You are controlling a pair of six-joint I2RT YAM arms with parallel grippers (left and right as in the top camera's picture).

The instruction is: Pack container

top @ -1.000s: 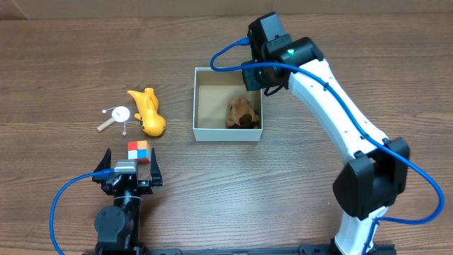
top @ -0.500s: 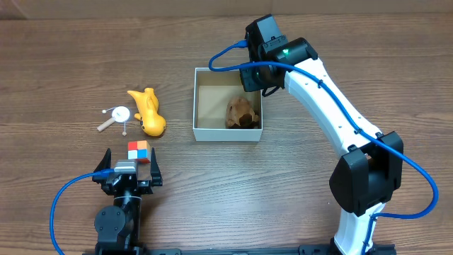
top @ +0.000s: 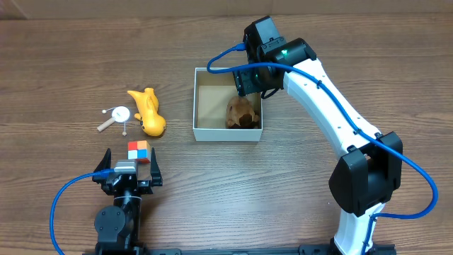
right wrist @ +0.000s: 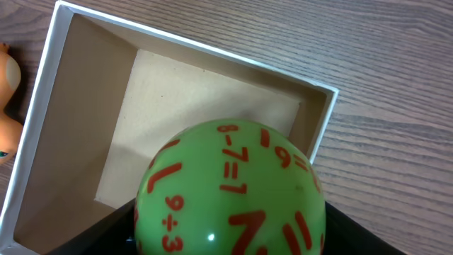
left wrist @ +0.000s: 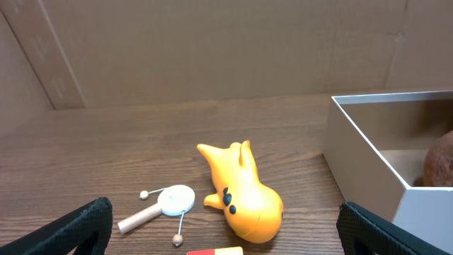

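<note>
Now the right hand (top: 249, 79) is hovering over the container (top: 226, 133) with a ball (right wrist: 230, 191) (grip unclear); left hand (top: 130, 165) is sitting open.

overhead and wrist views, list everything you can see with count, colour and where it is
container: 1, white walls, brown floor, table centre
brown toy: 1, brown, inside container, right side
green ball: 1, green with red numbers, over container, at right gripper
orange toy: 1, orange, left of container
rattle drum: 1, white, wooden handle, left of orange toy
cube: 1, multicoloured, just in front of left gripper
table: 1, brown wood
left gripper: 1, black, open, near-left
right gripper: 1, black, over container's far-right corner
</note>
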